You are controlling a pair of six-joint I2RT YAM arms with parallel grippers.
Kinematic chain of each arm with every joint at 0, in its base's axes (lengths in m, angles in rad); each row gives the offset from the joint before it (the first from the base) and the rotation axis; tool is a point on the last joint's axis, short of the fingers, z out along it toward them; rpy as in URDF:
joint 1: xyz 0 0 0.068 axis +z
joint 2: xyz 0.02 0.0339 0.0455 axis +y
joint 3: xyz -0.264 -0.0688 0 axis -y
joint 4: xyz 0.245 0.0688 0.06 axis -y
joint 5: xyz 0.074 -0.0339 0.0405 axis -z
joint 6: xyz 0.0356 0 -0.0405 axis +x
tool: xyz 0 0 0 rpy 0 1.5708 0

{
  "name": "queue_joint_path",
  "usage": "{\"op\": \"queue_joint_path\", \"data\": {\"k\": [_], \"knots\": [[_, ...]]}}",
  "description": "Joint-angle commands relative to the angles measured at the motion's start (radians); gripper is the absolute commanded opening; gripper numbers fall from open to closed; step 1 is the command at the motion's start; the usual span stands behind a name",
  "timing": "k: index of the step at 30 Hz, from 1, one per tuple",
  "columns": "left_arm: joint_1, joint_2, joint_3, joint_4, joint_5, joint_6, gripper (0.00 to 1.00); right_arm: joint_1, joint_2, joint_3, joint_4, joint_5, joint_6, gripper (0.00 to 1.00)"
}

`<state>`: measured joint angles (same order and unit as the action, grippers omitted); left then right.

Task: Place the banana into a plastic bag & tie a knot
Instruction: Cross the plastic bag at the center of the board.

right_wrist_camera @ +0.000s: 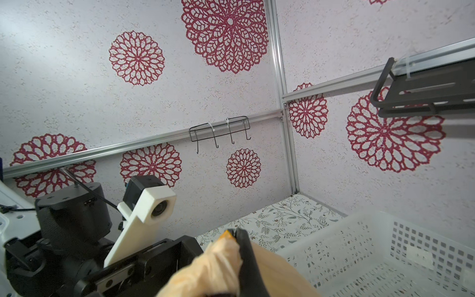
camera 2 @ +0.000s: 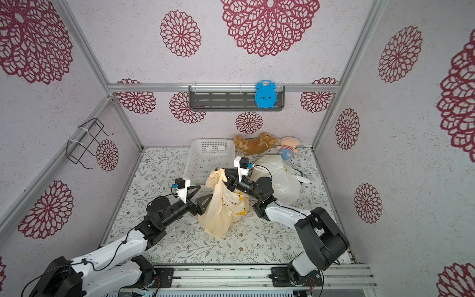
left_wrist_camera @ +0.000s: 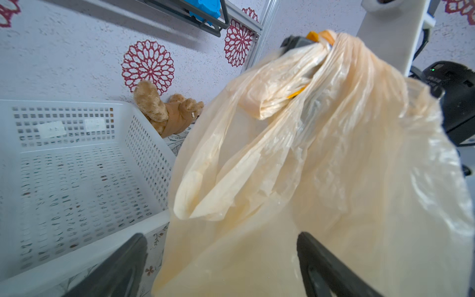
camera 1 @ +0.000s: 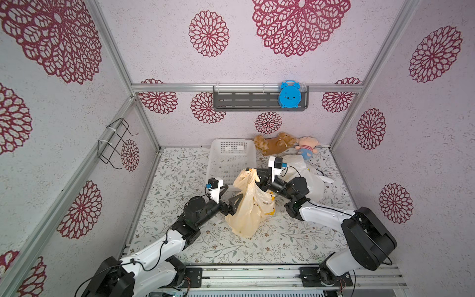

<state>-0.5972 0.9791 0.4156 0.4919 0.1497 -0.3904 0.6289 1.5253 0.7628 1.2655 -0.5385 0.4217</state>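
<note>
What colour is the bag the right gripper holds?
The bag is pale, translucent yellow-orange; left wrist view shows it best.

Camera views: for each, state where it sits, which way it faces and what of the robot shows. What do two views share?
Top views: high at the front, looking down on the table; left arm, right arm, bag, basket.
Left wrist: on the left arm, facing bag and basket; open left fingers show.
Right wrist: on the right arm, facing up toward the hook rack; right fingers shut on the bag top.
Shared: both wrist views show bag and basket.
</note>
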Motion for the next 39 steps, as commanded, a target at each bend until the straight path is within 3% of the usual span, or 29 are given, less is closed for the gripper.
{"op": "queue_joint_path", "data": {"k": [1, 5, 10, 23, 29, 39], "knots": [[0.023, -0.082, 0.010, -0.171, -0.062, -0.021, 1.00, -0.009, 0.003, 0.037, 0.084, -0.034, 0.031, 0.00], [0.061, -0.137, 0.095, -0.323, -0.005, -0.097, 0.97, -0.011, 0.014, 0.042, 0.081, -0.043, 0.033, 0.00], [0.134, -0.106, 0.194, -0.342, 0.229, -0.245, 1.00, -0.011, 0.028, 0.044, 0.078, -0.048, 0.030, 0.00], [0.184, 0.057, 0.204, 0.025, 0.503, -0.620, 0.80, -0.011, 0.068, 0.040, 0.087, -0.054, 0.043, 0.00], [0.195, 0.147, 0.193, 0.222, 0.538, -0.750, 0.70, -0.011, 0.076, 0.043, 0.092, -0.059, 0.054, 0.00], [0.205, 0.259, 0.210, 0.270, 0.524, -0.752, 0.73, -0.011, 0.076, 0.044, 0.091, -0.066, 0.063, 0.00]]}}
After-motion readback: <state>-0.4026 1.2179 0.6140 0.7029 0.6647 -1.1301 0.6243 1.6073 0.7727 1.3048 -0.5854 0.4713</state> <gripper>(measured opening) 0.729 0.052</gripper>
